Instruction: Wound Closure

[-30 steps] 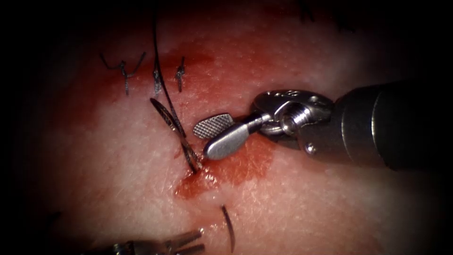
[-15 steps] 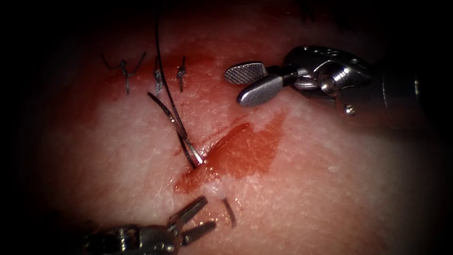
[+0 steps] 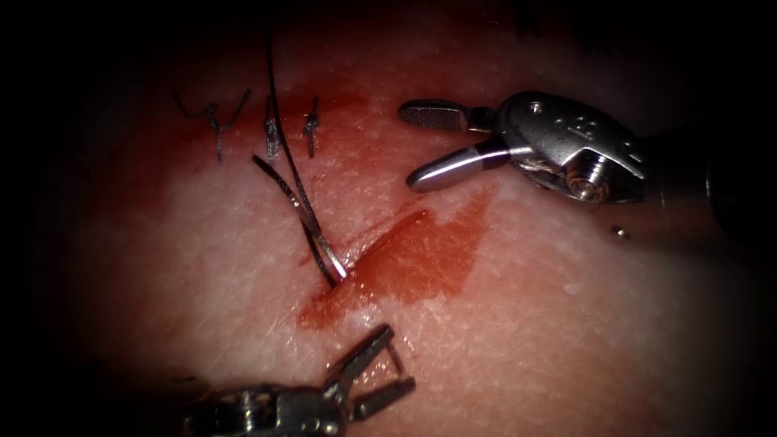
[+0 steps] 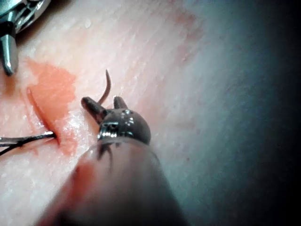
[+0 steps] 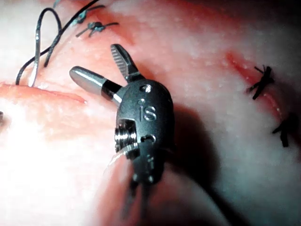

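The needle (image 3: pixel 301 217) stands in the tissue (image 3: pixel 566 340) at the cut (image 3: pixel 380 243), its tail end up on the left and its tip (image 3: pixel 396 354) out lower down, free of both tools. The left tool (image 3: pixel 387 366) straddles that tip with jaws apart, likely to take it. The right tool (image 3: pixel 427 142) hovers spread wide, holding nothing. One thread (image 3: pixel 279 113); three knotted stitches (image 3: pixel 267 129) lie above

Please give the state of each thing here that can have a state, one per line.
Left tool: jaws open around the needle tip, holds nothing.
Right tool: jaws open, holds nothing.
Needle: in the tissue, both ends out.
Cut: open, red fluid beside it.
Stitches: tied.
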Action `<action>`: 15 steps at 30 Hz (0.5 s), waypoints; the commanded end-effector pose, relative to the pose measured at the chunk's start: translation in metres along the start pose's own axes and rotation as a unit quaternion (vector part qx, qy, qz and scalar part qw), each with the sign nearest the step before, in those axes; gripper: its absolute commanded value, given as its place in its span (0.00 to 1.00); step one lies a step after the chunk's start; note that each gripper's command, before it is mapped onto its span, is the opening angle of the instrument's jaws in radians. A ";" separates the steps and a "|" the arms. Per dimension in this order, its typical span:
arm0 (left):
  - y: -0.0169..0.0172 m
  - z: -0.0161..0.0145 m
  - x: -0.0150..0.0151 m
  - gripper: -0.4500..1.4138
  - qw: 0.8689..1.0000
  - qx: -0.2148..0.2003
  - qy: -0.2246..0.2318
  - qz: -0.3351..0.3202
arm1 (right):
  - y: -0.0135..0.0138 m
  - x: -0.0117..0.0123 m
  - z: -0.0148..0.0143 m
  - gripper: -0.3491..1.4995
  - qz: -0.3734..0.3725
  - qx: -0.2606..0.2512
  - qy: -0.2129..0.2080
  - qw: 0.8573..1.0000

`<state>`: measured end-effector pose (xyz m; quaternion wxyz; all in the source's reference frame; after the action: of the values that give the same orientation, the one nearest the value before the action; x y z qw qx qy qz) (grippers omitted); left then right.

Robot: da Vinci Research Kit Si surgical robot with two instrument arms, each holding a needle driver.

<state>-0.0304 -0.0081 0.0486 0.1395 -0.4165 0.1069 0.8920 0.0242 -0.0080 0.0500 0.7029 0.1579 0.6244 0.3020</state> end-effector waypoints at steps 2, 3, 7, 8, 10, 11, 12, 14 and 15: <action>0.0009 0.0009 0.0000 0.54 1.000 0.003 0.005 0.003 | 0.0000 -0.0010 0.0007 0.75 -0.002 -0.001 0.000 1.000; 0.0009 0.0010 0.0002 0.53 1.000 0.005 0.009 0.003 | 0.0000 -0.0011 0.0006 0.75 -0.003 -0.002 -0.001 1.000; 0.0005 0.0013 0.0007 0.38 0.999 0.031 0.043 0.001 | 0.0001 -0.0016 0.0004 0.74 -0.006 -0.002 -0.001 1.000; 0.0003 0.0013 0.0008 0.29 0.998 0.036 0.049 0.000 | 0.0000 -0.0018 0.0004 0.73 -0.007 -0.002 -0.002 1.000; -0.0001 0.0009 0.0010 0.00 0.996 0.048 0.068 -0.004 | -0.0001 -0.0022 0.0003 0.70 -0.009 -0.001 -0.002 1.000; -0.0001 0.0009 0.0010 0.00 0.996 0.048 0.068 -0.004 | -0.0001 -0.0022 0.0003 0.70 -0.009 -0.001 -0.002 1.000; -0.0002 0.0007 0.0011 0.00 0.996 0.042 0.079 -0.012 | -0.0001 -0.0024 0.0002 0.69 -0.010 -0.001 -0.002 1.000; -0.0002 0.0005 0.0013 0.00 0.994 0.026 0.096 -0.041 | -0.0001 -0.0027 0.0002 0.66 -0.012 0.000 -0.002 1.000; 0.0000 0.0004 0.0017 0.00 0.989 -0.003 0.121 -0.087 | -0.0002 -0.0030 0.0001 0.65 -0.017 0.000 -0.002 1.000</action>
<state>-0.0312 -0.0071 0.0468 0.2130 -0.5419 0.0676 0.8102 0.0235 -0.0097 0.0517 0.7092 0.1476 0.6250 0.2909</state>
